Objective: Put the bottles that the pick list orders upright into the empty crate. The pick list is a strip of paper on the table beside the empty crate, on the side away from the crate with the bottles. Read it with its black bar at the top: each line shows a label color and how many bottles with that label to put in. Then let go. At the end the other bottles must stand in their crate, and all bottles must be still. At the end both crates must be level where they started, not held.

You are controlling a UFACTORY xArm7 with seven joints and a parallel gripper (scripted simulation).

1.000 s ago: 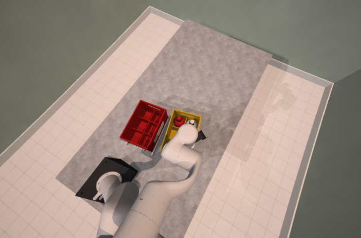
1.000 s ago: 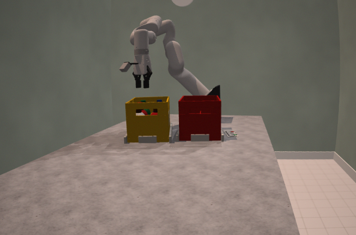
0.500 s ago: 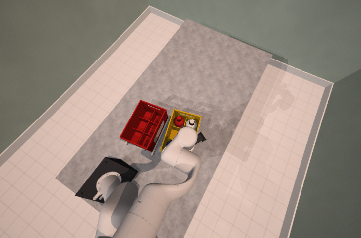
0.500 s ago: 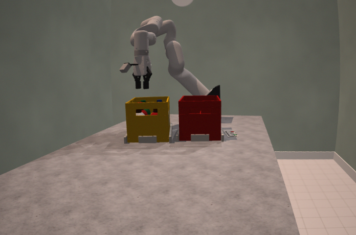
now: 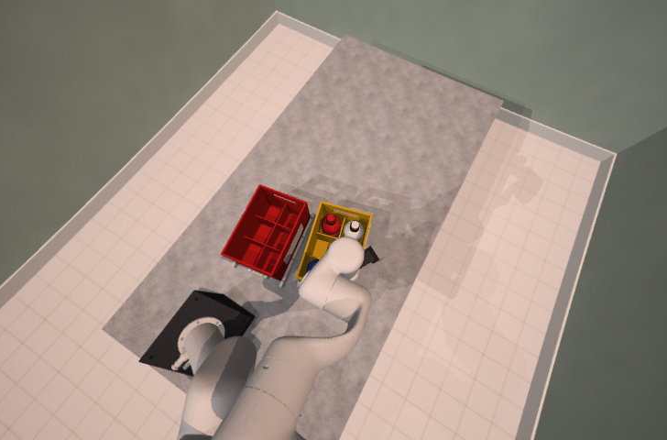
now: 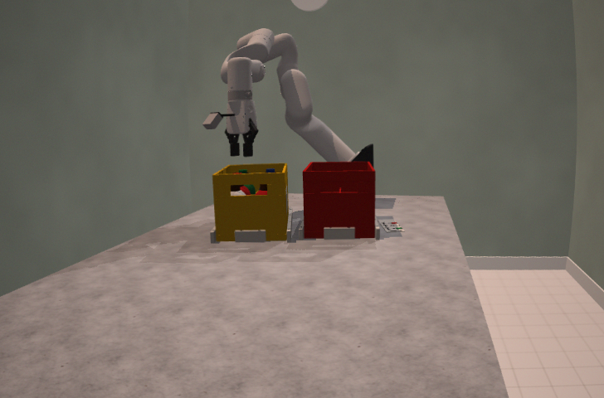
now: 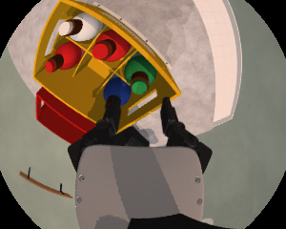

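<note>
Above the yellow crate (image 5: 321,246) (image 6: 250,215) (image 7: 62,91), my gripper (image 6: 241,152) (image 7: 140,104) hovers, fingers apart, holding nothing! Wrist view: blue bottle (image 5: 311,265) (image 6: 270,171) (image 7: 116,91) at ten o'clock, green bottle (image 6: 242,172) (image 7: 139,71) at twelve, two reds and a white bottle (image 5: 354,229) (image 6: 238,192) (image 7: 88,26) beyond, toward ten and eleven; red crate (image 5: 241,228) (image 6: 338,211) (image 7: 62,119) at nine.
</note>
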